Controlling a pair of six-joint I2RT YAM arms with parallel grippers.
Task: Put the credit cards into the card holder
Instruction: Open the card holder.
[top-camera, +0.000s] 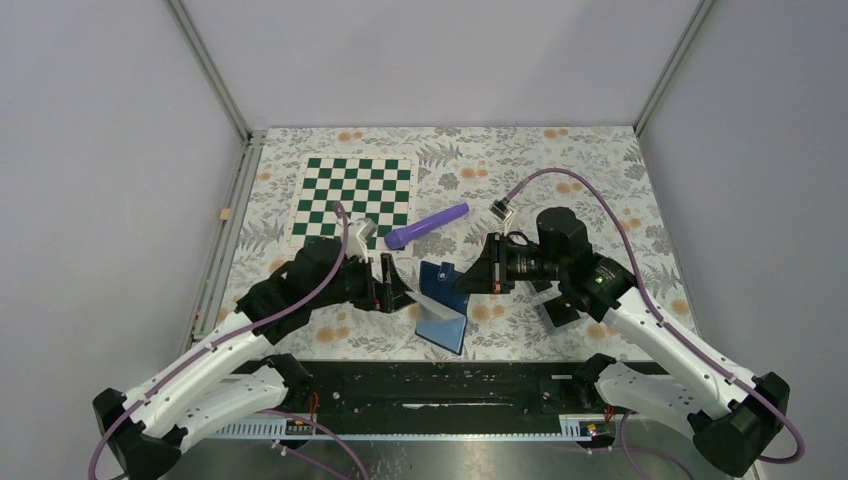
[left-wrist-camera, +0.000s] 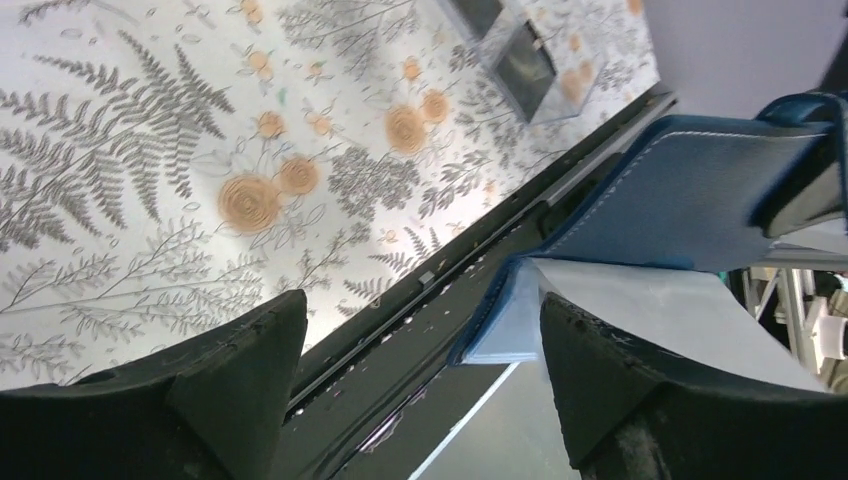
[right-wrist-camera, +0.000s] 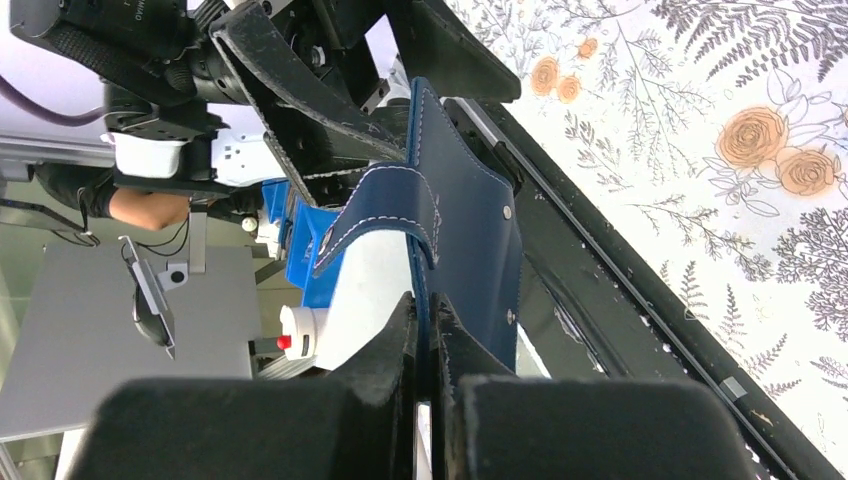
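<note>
- right end effector (right-wrist-camera: 425, 310): fingers pressed together, pinching one edge of the card holder (right-wrist-camera: 465, 220). The holder stands up on edge, and its snap tab curls over toward the left of this wrist view.
- left end effector (left-wrist-camera: 420, 305): fingers spread wide, gripping nothing. The holder's pale inner flap lies just beside the finger at the lower right of its wrist view. Whether they touch cannot be told.
- card holder, location: centre of the overhead view, between the two end effectors. The navy outer faces up and the pale pocket side hangs open toward the bottom of the frame. Whether its low end rests on the worktop (top-camera: 560, 170) cannot be told.
- credit cards: none in either end effector, none seen in the pockets. Dark flat pieces in a clear tray (left-wrist-camera: 565, 95), top of the left wrist view, may be cards but are too blurred to confirm.
- step in hand, as judged: spreading and steadying the holder so that a pocket mouth is presented.
- handling notes:
  - Keep the right pinch firm and clear of the pocket openings.
  - Close the left fingers on the pale flap alone, near a free corner, then draw it away gently so the fold opens without twisting.
  - The soft material will likely sag, so support it before a card is brought.
- surroundings: chessboard mat (top-camera: 360, 195) at upper left. A purple tube (top-camera: 428, 226) lies near the holder, just above it in the overhead view.
</note>
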